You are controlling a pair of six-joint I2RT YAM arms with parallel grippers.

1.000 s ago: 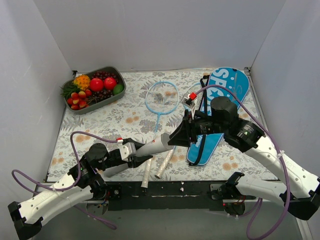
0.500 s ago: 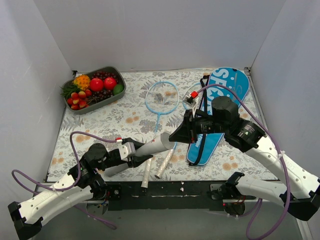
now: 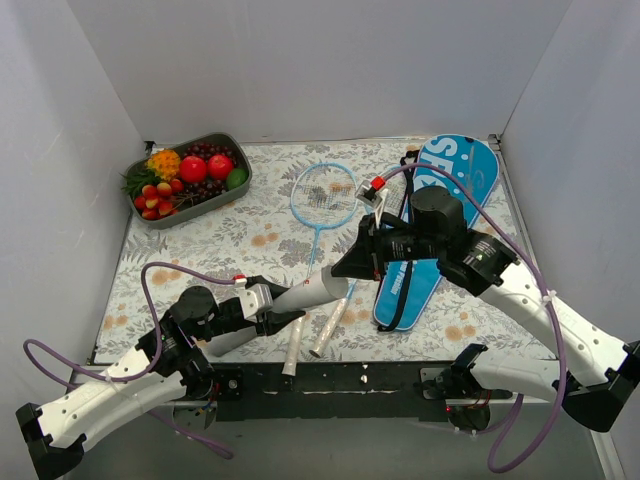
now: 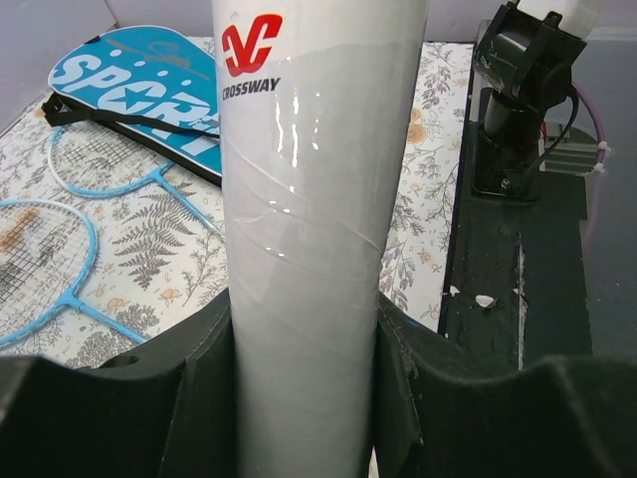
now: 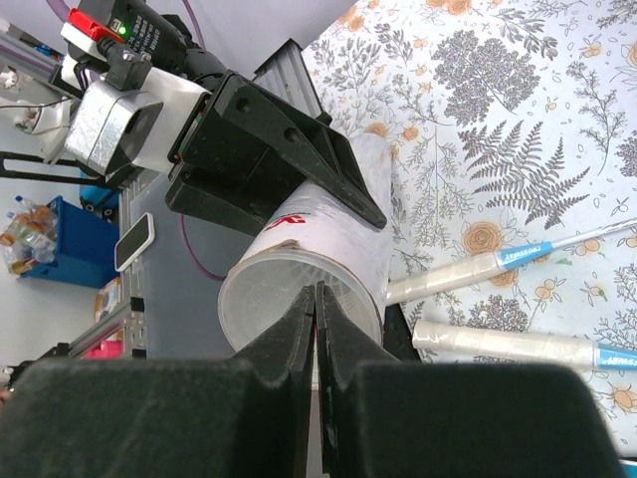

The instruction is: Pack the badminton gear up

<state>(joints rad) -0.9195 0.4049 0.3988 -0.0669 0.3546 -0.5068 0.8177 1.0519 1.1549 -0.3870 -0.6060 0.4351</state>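
My left gripper (image 3: 283, 303) is shut on the white shuttlecock tube (image 3: 312, 289) and holds it tilted above the near part of the mat; the tube fills the left wrist view (image 4: 309, 199). The tube's open mouth (image 5: 299, 299) faces my right gripper (image 5: 317, 291), which is shut with its tips at the mouth; white feathers show inside. In the top view the right gripper (image 3: 340, 271) meets the tube's upper end. Two light-blue rackets (image 3: 325, 192) lie on the mat, their silvery handles (image 3: 328, 330) near the front edge. The blue SPORT bag (image 3: 455, 172) lies at the right.
A grey tray of fruit (image 3: 236, 150) stands at the back left. White walls enclose the floral mat. A black rail (image 3: 330, 380) runs along the front edge. The bag's black strap (image 3: 408, 200) lies beside the second racket's head.
My right gripper has moved left, bringing its shut tips up to the tube's mouth. The left arm and the tube have stayed in place.
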